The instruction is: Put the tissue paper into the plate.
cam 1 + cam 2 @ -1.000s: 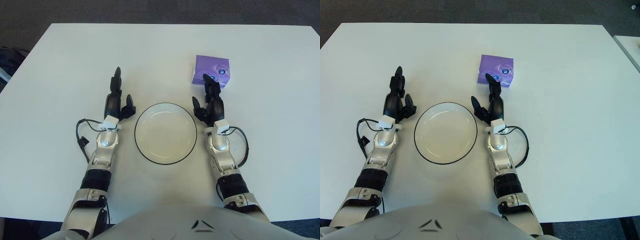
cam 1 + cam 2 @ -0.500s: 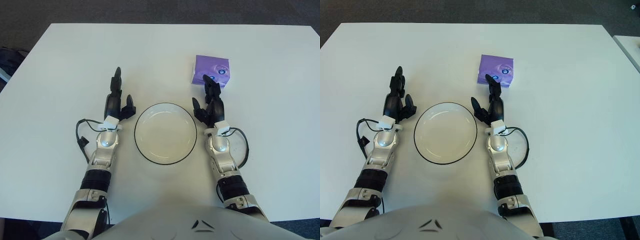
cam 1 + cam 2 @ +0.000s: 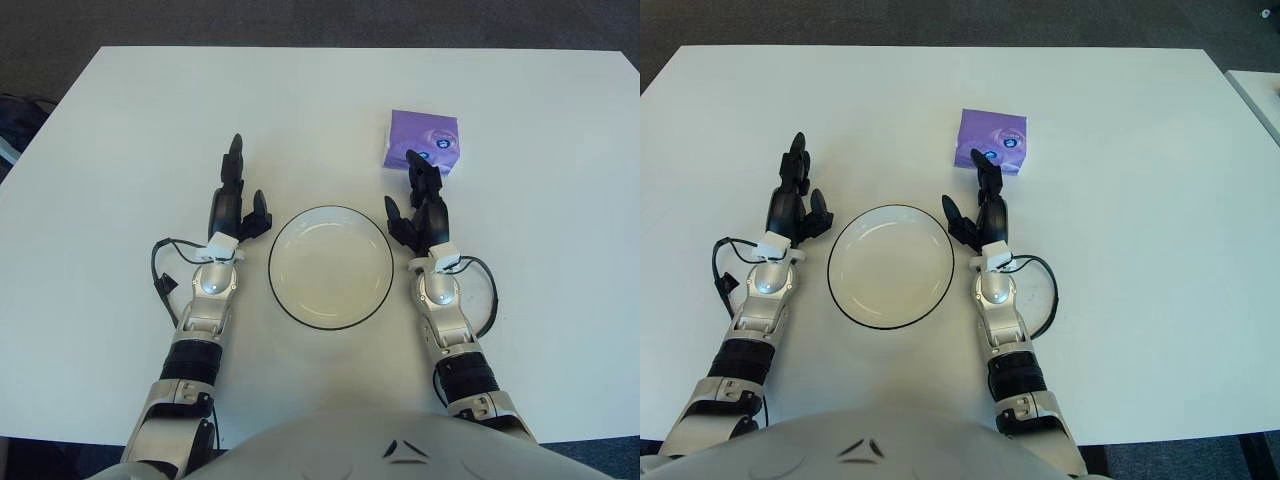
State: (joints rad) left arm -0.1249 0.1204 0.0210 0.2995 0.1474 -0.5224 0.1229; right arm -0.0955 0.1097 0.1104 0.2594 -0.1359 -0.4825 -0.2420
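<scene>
White tabletop (image 3: 150, 110) fills nearly everything I can see from the head camera, with dark floor beyond its far edge. On it, toward the far right, sits the small purple square pack of tissue paper (image 3: 423, 142), lying flat and untouched, well clear of the round white plate with a thin dark rim (image 3: 290, 300) that sits near me at the centre and holds nothing. My right hand (image 3: 422, 205) shows just right of the plate, its dark fingers extended and loose, gripping nothing, with the longest fingertip reaching up to the near edge of the pack; I cannot tell whether it touches it or only overlaps it from this angle. My left hand (image 3: 234, 205) shows just left of the plate, fingers likewise slack and empty, idle. I judge we are at the reach step: nothing is grasped yet. Next I would need to bring the right hand further forward over the pack, close the three fingers across its sides, lift, then swing it back and to the left over the plate. The pack looks thin and flat, so getting a finger under an edge may be awkward. My right eye view adds a strip of a second pale surface (image 3: 1268, 95) at the far right edge, which the left eye view does not show; the left instead catches a dark object (image 3: 15, 115) off the table's left side.
</scene>
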